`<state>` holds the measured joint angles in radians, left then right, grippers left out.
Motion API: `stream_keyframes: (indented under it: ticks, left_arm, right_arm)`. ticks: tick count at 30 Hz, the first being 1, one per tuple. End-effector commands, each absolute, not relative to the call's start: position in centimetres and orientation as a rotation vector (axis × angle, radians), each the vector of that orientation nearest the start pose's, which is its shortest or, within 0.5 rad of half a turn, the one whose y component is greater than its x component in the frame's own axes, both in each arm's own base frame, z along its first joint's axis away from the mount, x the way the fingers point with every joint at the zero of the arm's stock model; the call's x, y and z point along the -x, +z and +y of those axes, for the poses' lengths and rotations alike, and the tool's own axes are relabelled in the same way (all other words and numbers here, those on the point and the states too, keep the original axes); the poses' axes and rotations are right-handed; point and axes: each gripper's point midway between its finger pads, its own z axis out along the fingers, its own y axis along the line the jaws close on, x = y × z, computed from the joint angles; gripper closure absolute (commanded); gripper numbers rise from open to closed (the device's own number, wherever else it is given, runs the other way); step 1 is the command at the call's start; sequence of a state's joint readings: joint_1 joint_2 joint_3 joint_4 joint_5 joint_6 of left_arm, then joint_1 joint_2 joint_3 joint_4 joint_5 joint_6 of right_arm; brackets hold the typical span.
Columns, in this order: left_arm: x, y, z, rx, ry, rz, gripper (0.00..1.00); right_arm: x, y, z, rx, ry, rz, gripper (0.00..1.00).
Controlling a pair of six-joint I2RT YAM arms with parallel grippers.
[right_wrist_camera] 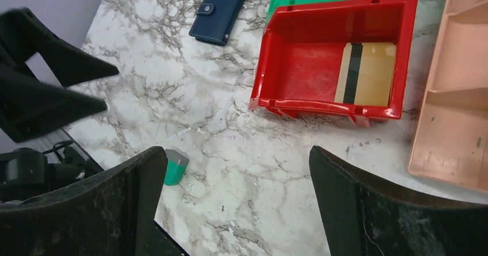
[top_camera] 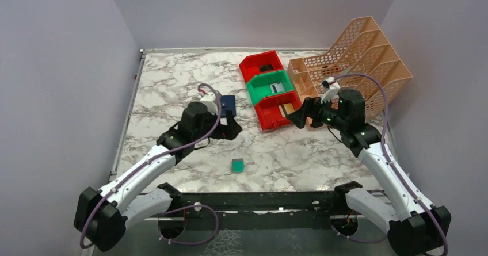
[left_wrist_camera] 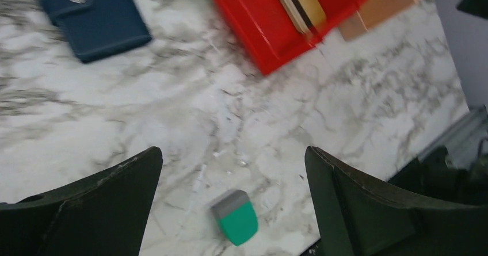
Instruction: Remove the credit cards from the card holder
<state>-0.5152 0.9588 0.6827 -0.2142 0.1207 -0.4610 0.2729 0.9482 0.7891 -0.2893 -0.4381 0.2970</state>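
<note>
Top external view, from the near edge outward: a small teal block [top_camera: 237,165] lies on the marble desk [top_camera: 172,89], and beyond it the left pincer [top_camera: 232,125] and right pincer [top_camera: 296,118] both hang released, jaws wide, grasping nothing. Just past the left one, the navy card holder [top_camera: 228,103] lies folded shut on the desk. To its right, a gold card [right_wrist_camera: 374,75] rests flat in the nearest red bin [top_camera: 260,115].

walls [top_camera: 57,66]: plain pale grey, three sides | table [top_camera: 172,77]: white marble pattern — grey veins | light: even, soft
</note>
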Motion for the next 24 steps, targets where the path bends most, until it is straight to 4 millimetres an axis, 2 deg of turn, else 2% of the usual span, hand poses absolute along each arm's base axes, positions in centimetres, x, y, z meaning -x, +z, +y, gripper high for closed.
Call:
stream_keyframes:
  ticks: [1,4,8,11,14,16,18,21,24]
  left_arm:
    - [-21.2,16.2,-26.0,-0.36,-0.964,2.174,0.03]
    - [-17.2,14.1,-29.6,-0.526,-1.032,2.245,0.04]
    - [-12.5,11.0,-33.2,-0.725,-1.047,2.335,0.05]
    - [-10.3,8.2,-34.5,-0.799,-1.012,2.42,0.08]
    - [-9.1,5.6,-34.7,-0.8,-0.966,2.516,0.13]
    - [-9.1,4.3,-34.0,-0.759,-0.902,2.564,0.14]
    - [-10.0,3.2,-32.4,-0.687,-0.772,2.596,0.14]
    - [-12.3,2.5,-28.4,-0.518,-0.507,2.609,0.14]
    - [-14.6,2.6,-23.7,-0.332,-0.333,2.609,0.14]
  right_arm:
    - [-26.8,21.7,15.2,0.123,0.768,2.036,0.01]
    - [-26.9,22.0,14.0,0.021,0.721,2.012,0.01]
    - [-26.8,22.0,13.2,-0.064,0.713,1.978,0.01]
    - [-26.8,21.4,13.4,-0.092,0.734,1.998,0.01]
    - [-27.0,20.4,13.4,-0.129,0.726,2.053,0.01]
    - [-27.2,19.5,13.0,-0.161,0.695,2.096,0.01]
    - [-27.5,19.0,12.7,-0.183,0.663,2.123,0.01]
    - [-27.7,18.6,12.6,-0.194,0.65,2.141,0.0]
    - [-27.7,18.5,12.7,-0.191,0.658,2.144,0.01]
